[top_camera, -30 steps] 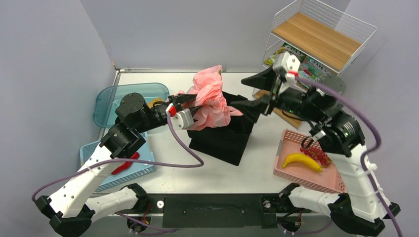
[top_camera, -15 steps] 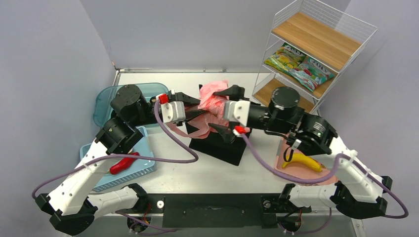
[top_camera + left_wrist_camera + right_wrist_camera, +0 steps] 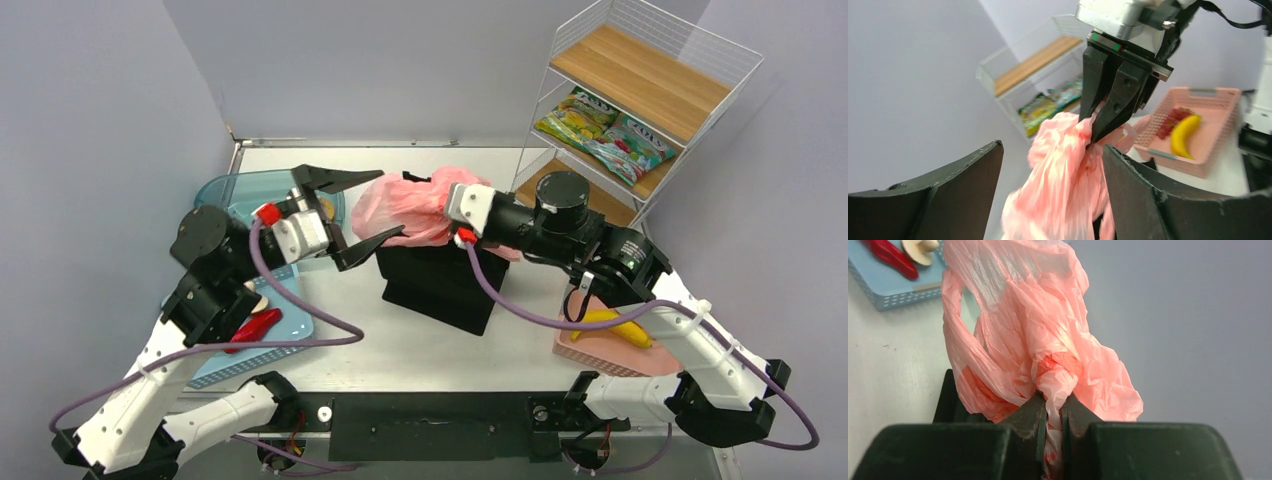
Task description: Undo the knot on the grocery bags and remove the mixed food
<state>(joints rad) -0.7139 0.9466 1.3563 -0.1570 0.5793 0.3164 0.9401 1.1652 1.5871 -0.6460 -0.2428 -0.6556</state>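
Nearest the arm bases, the sorted food shows what the baskets are for. The banana [image 3: 618,326] and the red fruit cluster [image 3: 1174,119] lie in the pink basket [image 3: 600,358] on the right. The chilli [image 3: 255,328] and mushroom [image 3: 921,247] lie in the blue basket [image 3: 298,336] on the left, each arm having a drop-off within easy reach. Mid-table stands the black tote [image 3: 440,288], and the pink grocery bag [image 3: 400,205] is over its far part, though I cannot tell whether it rests on the tote or hangs just clear. The right gripper [image 3: 1050,402] is clamped tight on the twisted neck of plastic just below the knot [image 3: 1058,367]. That grip probably anchors the bag so the tie is presented sideways to the other arm. The left gripper [image 3: 355,212] faces it with its jaws spread wide around the bag's loose plastic. This looks like a lining-up for a pinch on a loose handle to pull against the right arm's hold. The knot looks tight, so the bag is not yet opened. At the far right, the wire shelf [image 3: 640,90] holds snack packets [image 3: 600,125], well apart from the work.
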